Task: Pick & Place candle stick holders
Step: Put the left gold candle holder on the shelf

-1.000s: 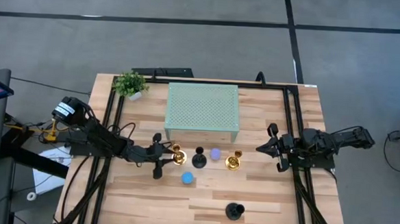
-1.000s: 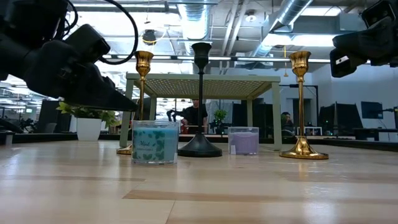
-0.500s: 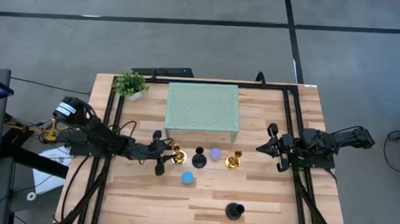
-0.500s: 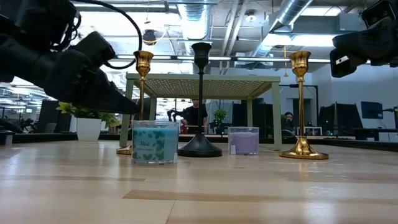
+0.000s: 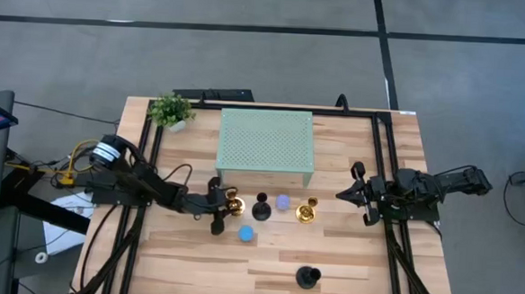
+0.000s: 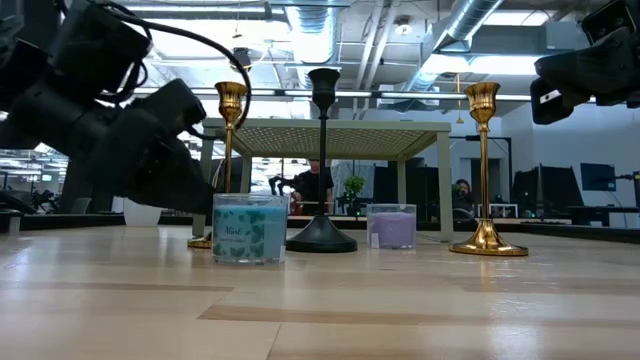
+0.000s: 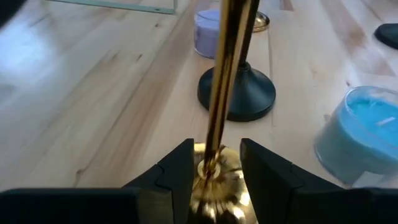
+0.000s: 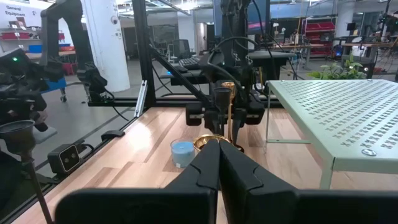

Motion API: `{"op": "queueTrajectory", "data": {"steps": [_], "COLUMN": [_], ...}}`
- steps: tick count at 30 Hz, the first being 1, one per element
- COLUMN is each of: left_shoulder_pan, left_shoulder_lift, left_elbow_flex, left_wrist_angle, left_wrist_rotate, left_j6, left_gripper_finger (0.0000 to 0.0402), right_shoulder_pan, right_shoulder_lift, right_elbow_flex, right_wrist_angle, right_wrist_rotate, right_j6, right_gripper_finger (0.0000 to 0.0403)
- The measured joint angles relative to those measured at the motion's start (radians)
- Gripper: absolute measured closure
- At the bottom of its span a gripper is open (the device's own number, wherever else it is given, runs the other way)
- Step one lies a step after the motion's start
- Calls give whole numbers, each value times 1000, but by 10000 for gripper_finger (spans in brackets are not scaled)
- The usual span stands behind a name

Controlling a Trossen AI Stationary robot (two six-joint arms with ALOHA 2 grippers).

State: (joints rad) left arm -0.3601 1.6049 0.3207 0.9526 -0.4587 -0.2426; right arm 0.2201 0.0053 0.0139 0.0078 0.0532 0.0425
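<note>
A gold holder (image 5: pixel 233 205) stands on its round base in front of the mint-green stand. My left gripper (image 5: pixel 226 205) is open at it. In the left wrist view its two fingers (image 7: pixel 180 163) stand on either side of the gold stem (image 7: pixel 219 106), low over the base, with a gap on each side. To the right stand a black holder (image 5: pixel 261 208), a lilac candle (image 5: pixel 282 202) and a second gold holder (image 5: pixel 306 210). A blue candle (image 5: pixel 247 233) sits nearer. Another black holder (image 5: pixel 307 276) is at the near edge. My right gripper (image 5: pixel 343 194) is shut and empty at the right.
The mint-green perforated stand (image 5: pixel 265 140) stands behind the row of holders. A small potted plant (image 5: pixel 170 111) is at the far left corner. Black frame rails (image 5: pixel 145 159) run along both sides of the table. Bare wood lies at the near left.
My left gripper has gone toward the table's right edge and down, up to the left gold holder, and its open fingers now stand on either side of the stem. The holder has not moved.
</note>
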Motion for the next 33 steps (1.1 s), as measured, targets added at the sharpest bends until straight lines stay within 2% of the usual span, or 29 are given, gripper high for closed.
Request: {"op": "queueTrajectory", "data": {"steps": [7,26,29,33], "left_shoulder_pan": [10,9,9,9], "left_shoulder_lift": [41,-8,-8,-8], "left_elbow_flex": [6,6,6,6], "left_wrist_angle": [3,-6,-7,-12], "left_wrist_rotate": [-1,0,0,0], "left_j6": [-1,-1,-1,-1], "left_gripper_finger": [270,272,287,329], "right_shoulder_pan": [0,0,0,0], "right_shoulder_lift": [0,0,0,0], "right_elbow_flex": [0,0,0,0], "right_wrist_angle": [0,0,0,0], "right_wrist_rotate": [0,0,0,0], "right_j6": [0,0,0,0], "right_gripper_finger": [403,403,403,403]}}
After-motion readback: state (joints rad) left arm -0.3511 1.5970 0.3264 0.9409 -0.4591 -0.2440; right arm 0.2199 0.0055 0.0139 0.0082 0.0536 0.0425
